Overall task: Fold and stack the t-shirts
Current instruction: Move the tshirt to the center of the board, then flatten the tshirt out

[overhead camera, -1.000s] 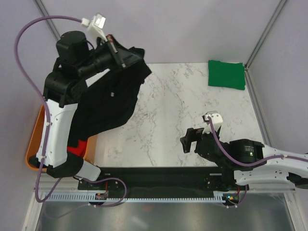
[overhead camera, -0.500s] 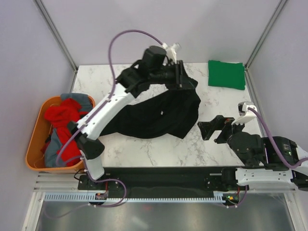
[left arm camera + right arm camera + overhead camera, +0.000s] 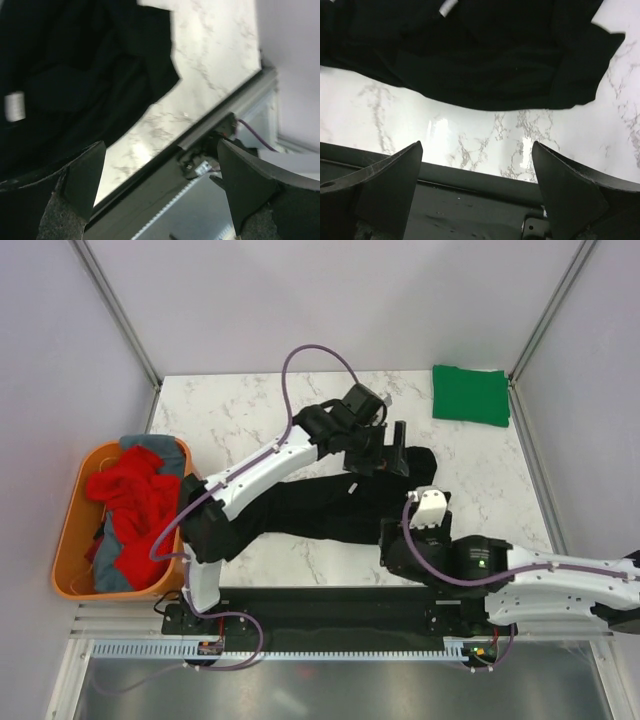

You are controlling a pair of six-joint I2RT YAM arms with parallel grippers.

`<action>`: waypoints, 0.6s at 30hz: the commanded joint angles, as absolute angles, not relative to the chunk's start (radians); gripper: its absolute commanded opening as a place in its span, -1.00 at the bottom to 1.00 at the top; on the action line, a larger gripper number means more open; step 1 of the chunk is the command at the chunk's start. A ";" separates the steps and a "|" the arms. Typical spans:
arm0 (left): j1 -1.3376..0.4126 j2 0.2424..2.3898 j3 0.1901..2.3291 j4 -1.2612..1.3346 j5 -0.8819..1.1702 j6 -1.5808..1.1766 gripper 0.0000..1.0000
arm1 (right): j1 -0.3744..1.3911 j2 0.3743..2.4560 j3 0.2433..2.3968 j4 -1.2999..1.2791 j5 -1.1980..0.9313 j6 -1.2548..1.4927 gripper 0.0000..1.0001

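A black t-shirt (image 3: 320, 505) lies crumpled across the middle of the marble table (image 3: 250, 410). My left gripper (image 3: 388, 452) is open high above the shirt's right end and holds nothing. In the left wrist view the black t-shirt (image 3: 75, 65) fills the upper left, beyond my open left gripper (image 3: 160, 190). My right gripper (image 3: 392, 545) is open at the shirt's near edge. In the right wrist view the black t-shirt (image 3: 480, 55) lies ahead of my empty right gripper (image 3: 477, 195). A folded green t-shirt (image 3: 470, 395) sits at the back right. Red (image 3: 135, 495) and grey (image 3: 150, 447) t-shirts are piled in the tub.
An orange tub (image 3: 68, 540) stands off the table's left side. A black rail (image 3: 330, 605) runs along the near table edge under both arm bases. Metal frame posts (image 3: 545, 320) rise at the back corners.
My left arm swung the black t-shirt from above the table's back to the table's middle, lowered it and opened, letting it go. My right arm moved down a little at the shirt's near edge.
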State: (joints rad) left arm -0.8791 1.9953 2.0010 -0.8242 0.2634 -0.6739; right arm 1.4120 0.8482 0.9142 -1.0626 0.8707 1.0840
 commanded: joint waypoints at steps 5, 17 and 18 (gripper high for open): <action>-0.758 1.616 1.656 -0.899 -0.052 -0.618 0.95 | 1.033 0.983 0.858 -0.802 0.482 0.820 0.96; -0.707 1.638 1.376 -0.704 -0.018 -0.554 0.83 | 0.261 1.083 0.740 -0.637 0.019 0.539 0.96; -0.707 1.676 1.381 -0.693 -0.017 -0.552 0.82 | 0.220 1.094 0.733 -0.624 0.003 0.528 0.96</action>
State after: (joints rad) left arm -0.7048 1.6173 1.3788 -0.7937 -0.0185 -0.6060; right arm 0.3096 1.0771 0.7658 -0.6815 0.1593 0.6250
